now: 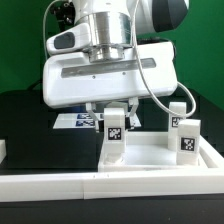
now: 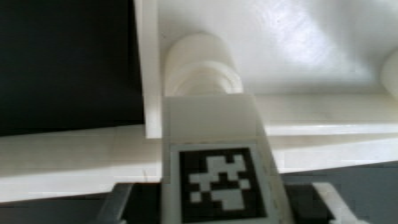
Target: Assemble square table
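Pincer (image 1: 113,113) pinches leg post (image 1: 113,133) upright over tabletop slab (image 1: 150,158); two other legs stand already, both visible.

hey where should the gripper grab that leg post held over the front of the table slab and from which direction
Grip the leg post on its upper part, at the tagged section, coming straight down from above. It is held upright just over the table slab, and its plain side faces are already gripped by the fingers. The gripper already sits over its top; the wrist view shows the post between the fingers.
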Available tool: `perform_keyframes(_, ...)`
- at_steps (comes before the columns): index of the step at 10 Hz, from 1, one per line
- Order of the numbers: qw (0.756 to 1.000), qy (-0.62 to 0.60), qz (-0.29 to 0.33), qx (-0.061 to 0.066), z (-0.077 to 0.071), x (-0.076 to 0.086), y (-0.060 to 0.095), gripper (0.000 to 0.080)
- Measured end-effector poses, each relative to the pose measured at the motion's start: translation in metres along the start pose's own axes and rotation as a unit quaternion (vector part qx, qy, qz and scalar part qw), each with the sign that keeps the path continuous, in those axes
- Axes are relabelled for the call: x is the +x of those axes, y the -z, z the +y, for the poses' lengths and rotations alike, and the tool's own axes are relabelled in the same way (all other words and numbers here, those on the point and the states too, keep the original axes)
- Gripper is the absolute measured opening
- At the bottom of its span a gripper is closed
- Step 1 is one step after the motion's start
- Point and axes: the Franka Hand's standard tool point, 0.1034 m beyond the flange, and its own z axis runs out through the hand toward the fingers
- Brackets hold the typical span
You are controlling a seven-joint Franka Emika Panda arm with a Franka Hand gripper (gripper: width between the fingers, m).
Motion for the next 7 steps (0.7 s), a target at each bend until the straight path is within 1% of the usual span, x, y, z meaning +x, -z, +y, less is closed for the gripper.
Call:
perform_keyframes(1,1.0,0.0,0.002,-0.002,0.0005,-0.0013,-0.0024,0.029)
perform_keyframes(3,1.0,0.002,0.018,-0.007,0.0,0.0019,-0.0038,0.029)
perform_keyframes(7,1.0,0.003,0.029,-0.011,0.0002,0.0038,-0.0046,0.029)
